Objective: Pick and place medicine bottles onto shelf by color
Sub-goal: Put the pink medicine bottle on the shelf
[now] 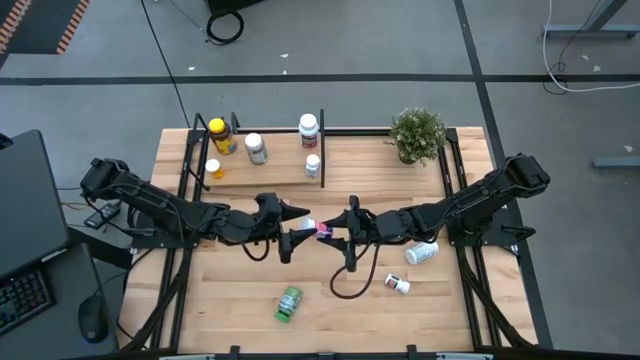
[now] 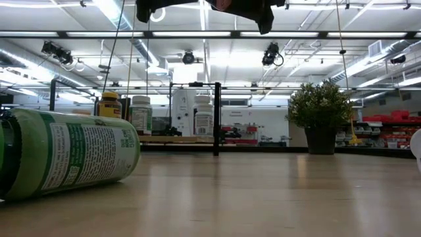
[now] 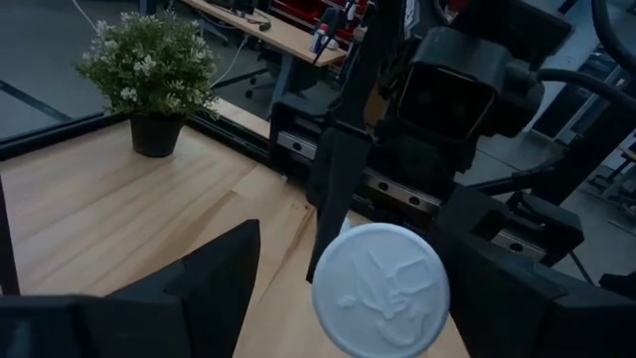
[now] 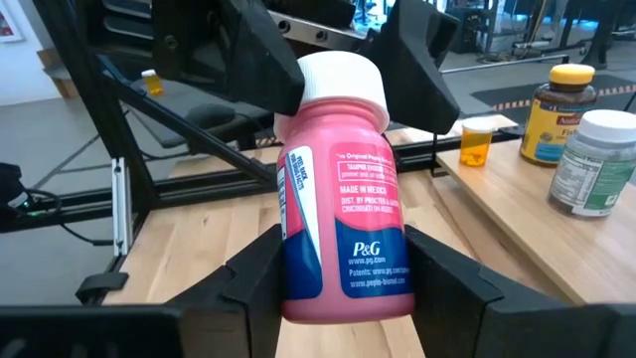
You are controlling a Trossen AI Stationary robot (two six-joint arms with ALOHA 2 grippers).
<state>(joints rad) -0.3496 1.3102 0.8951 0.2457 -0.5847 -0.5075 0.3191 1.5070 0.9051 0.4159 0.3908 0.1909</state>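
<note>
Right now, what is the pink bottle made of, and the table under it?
The pink bottle looks like glossy plastic: light shines off its printed side, and its white cap is ribbed. The table looks like pale, matte wood, with visible planks and grain lines.

You are getting bright, even light from ceiling strip lamps, which are glaring in the low view. The nearest green bottle is blurring there, and the counter is showing faint shadows.
</note>
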